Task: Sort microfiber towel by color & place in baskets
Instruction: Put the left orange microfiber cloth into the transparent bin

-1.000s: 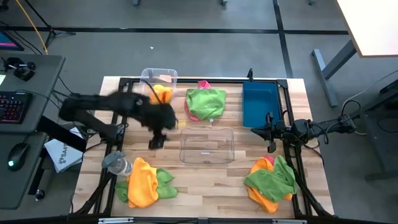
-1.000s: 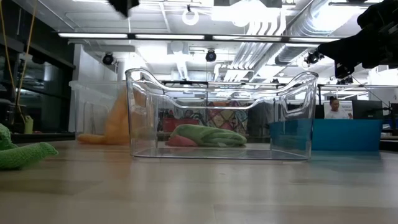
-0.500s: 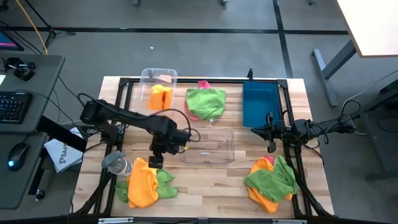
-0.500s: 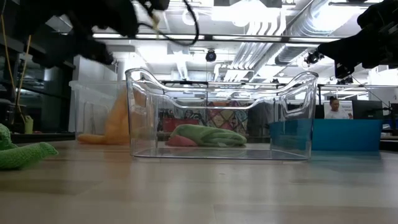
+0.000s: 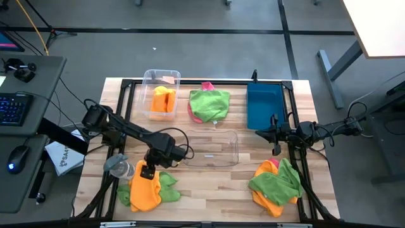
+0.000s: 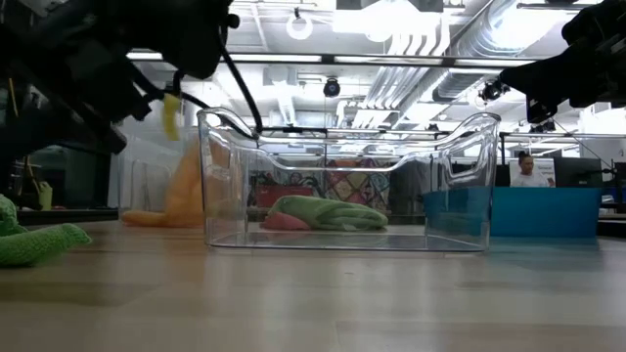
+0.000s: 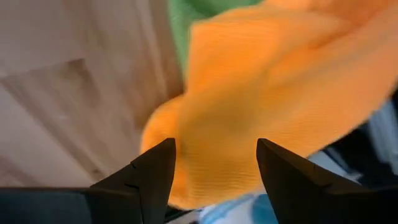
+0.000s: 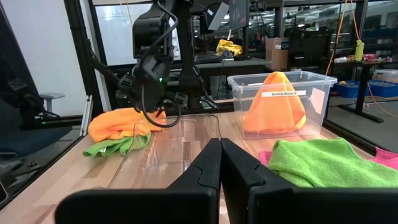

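Rear clear bin (image 5: 161,95): an orange towel (image 5: 163,100) is being held inside. Middle clear bin (image 5: 211,149) and blue bin (image 5: 262,106): nothing is being shown within. A green-and-pink heap (image 5: 209,104) is lying between the rear bins; mixed piles are lying at the front left (image 5: 147,185) and front right (image 5: 276,180). The left gripper (image 5: 147,171) is being held over the front-left pile, fingers spread, as its wrist view reveals. The right gripper (image 5: 276,150) is being parked beside the blue bin, fingers pressed together.
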`<action>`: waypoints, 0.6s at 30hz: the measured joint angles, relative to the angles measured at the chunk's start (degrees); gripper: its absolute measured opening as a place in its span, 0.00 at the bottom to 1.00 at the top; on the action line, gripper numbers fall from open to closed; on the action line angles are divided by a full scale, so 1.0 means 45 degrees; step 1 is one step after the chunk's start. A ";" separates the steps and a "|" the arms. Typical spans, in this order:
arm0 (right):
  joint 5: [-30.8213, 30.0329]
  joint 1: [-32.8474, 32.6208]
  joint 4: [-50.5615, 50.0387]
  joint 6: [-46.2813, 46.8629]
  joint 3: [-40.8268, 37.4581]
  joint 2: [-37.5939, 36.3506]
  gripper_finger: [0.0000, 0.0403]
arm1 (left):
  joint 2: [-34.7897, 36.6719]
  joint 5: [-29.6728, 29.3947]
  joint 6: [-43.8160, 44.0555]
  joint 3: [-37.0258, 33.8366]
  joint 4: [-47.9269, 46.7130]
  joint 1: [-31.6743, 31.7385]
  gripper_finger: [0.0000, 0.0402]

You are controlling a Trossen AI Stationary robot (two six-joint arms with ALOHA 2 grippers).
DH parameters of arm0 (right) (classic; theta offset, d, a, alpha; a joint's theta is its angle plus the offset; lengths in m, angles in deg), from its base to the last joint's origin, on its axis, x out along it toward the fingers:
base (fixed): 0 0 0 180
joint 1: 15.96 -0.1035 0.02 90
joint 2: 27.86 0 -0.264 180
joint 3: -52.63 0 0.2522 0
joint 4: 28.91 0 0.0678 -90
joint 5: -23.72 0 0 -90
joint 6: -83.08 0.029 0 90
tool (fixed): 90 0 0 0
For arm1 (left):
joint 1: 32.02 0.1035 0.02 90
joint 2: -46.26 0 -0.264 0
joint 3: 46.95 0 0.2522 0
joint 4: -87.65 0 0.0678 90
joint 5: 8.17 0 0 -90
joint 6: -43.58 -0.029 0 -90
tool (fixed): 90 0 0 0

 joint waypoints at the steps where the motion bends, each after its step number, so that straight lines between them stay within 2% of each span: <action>1: 0.0005 0.0002 0.0000 0.0000 0.0000 0.0002 0.00 | 0.0006 -0.0127 0.0032 -0.0100 0.0112 -0.0021 0.53; 11: 0.0000 0.0003 0.0000 0.0000 0.0000 0.0002 0.00 | 0.0006 -0.0537 0.0342 -0.0619 0.0967 -0.0036 0.53; 13: 0.0000 -0.0001 0.0000 0.0000 0.0000 0.0001 0.00 | 0.0006 -0.0537 0.0219 -0.0615 0.1113 -0.0079 0.50; 16: 0.0000 0.0003 0.0000 0.0000 0.0000 0.0002 0.00 | 0.0006 -0.0535 -0.0171 -0.0589 0.1008 -0.0179 0.36; 18: 0.0000 0.0003 0.0000 0.0000 0.0000 0.0002 0.00 | 0.0082 -0.0490 -0.0712 -0.0427 0.0686 -0.0222 0.18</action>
